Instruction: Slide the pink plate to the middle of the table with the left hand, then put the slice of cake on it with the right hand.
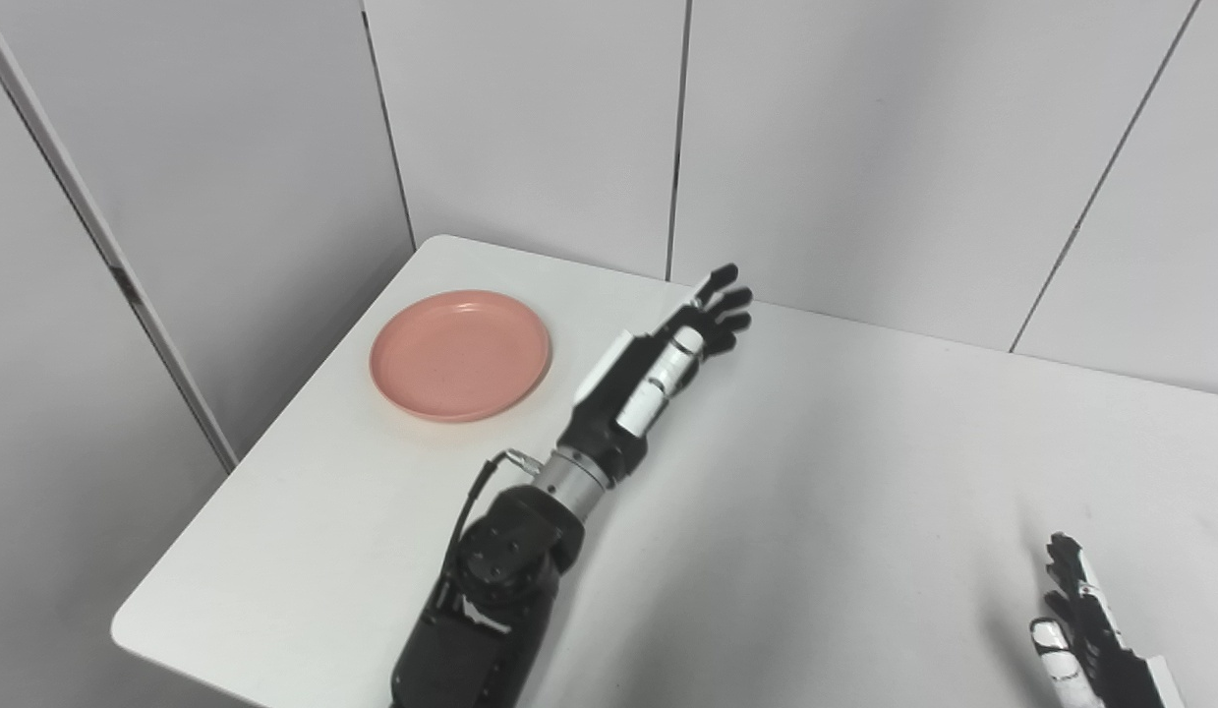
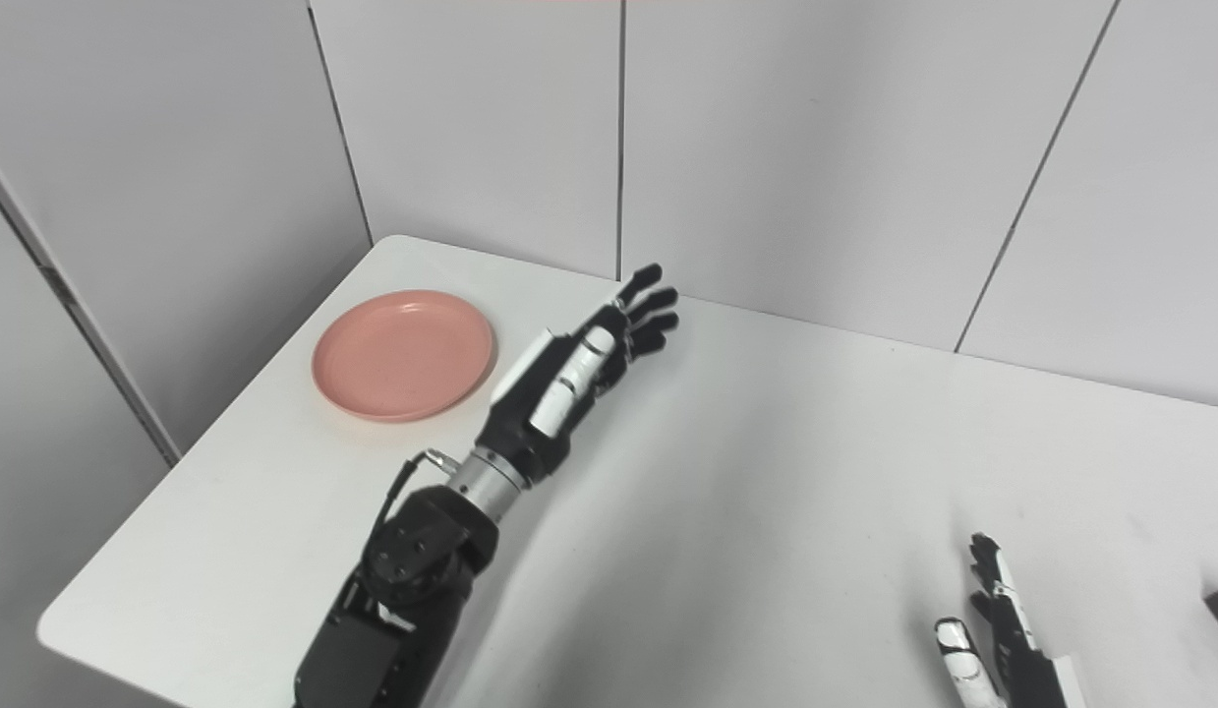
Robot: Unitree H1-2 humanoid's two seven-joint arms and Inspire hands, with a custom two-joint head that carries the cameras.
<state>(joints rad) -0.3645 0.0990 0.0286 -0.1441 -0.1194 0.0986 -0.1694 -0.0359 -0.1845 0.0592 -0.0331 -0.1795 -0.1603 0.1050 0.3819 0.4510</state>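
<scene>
The pink plate [image 1: 460, 355] is seen near the table's [image 1: 815, 511] far left corner, empty. The left hand [image 1: 667, 359] is held just right of it, apart from it, fingers spread and holding nothing. The sliding step is judged not yet begun; contact with the plate's rim is called for next. The right hand [image 1: 1085, 619] is held open at the near right. The cake cannot be identified.

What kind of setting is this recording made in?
Probably a lab or test cell rather than a home: a plain white table closed in by bare grey partition panels, with only a pink plate near its far left corner and the robot's arms over it.
</scene>
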